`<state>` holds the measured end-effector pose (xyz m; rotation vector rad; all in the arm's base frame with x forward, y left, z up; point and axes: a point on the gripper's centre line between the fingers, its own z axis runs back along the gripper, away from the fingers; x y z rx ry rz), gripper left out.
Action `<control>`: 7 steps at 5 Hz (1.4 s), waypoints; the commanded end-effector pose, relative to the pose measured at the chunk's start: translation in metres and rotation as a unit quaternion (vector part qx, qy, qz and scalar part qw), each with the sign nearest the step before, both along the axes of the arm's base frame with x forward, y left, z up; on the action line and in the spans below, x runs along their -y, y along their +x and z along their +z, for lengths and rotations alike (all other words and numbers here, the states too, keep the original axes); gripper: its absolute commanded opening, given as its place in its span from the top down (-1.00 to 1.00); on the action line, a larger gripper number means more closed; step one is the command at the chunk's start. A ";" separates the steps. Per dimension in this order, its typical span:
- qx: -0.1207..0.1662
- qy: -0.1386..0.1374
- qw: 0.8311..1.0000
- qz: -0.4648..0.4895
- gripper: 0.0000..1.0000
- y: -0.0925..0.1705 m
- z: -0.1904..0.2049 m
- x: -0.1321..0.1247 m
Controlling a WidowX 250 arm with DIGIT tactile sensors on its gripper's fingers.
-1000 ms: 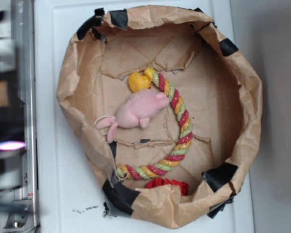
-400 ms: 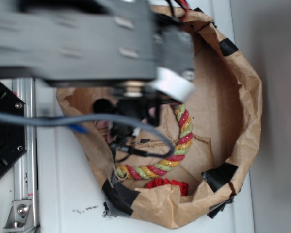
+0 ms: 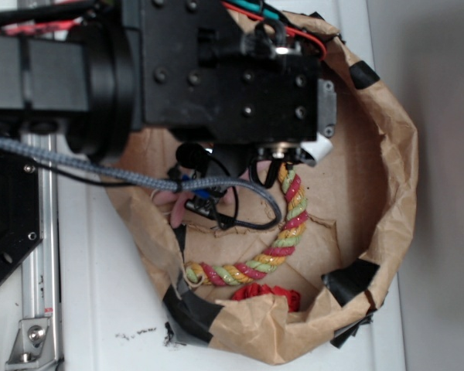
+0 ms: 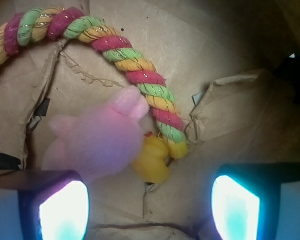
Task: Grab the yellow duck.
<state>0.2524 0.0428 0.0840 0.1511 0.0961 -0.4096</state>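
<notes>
The yellow duck (image 4: 151,160) lies on the brown paper floor, wedged between the pink plush animal (image 4: 97,137) and the yellow end of the red-yellow-green twisted rope (image 4: 140,75). My gripper (image 4: 149,205) hangs open above it, its two fingers wide apart, with only paper between them. The duck sits just ahead of the gap, slightly toward the centre. In the exterior view the black arm body (image 3: 216,69) covers the duck and most of the plush; the rope, the red object and parts of the plush show below it.
A crumpled brown paper wall (image 3: 394,154) with black tape patches rings the toys. A red object (image 3: 267,294) lies near the front rim. Grey cables (image 3: 139,174) hang from the arm. A torn paper flap (image 4: 230,105) rises right of the duck.
The arm came in from the left over the paper ring, now covering the duck and most of the plush in the exterior view. The toys themselves have not moved.
</notes>
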 end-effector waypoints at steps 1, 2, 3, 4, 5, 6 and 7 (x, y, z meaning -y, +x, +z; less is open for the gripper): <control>0.021 0.003 1.000 0.004 -1.00 0.002 0.009 -0.003; 0.021 0.003 1.000 0.004 -1.00 0.002 0.009 -0.003; 0.013 0.012 0.996 -0.082 -1.00 -0.016 -0.017 0.003; 0.040 0.014 0.989 -0.138 -1.00 -0.037 -0.033 -0.010; 0.075 0.006 0.982 -0.176 -1.00 -0.035 -0.031 -0.010; 0.069 0.010 0.982 -0.174 -1.00 -0.022 -0.032 -0.012; 0.072 0.003 0.979 -0.189 -1.00 -0.015 -0.030 -0.004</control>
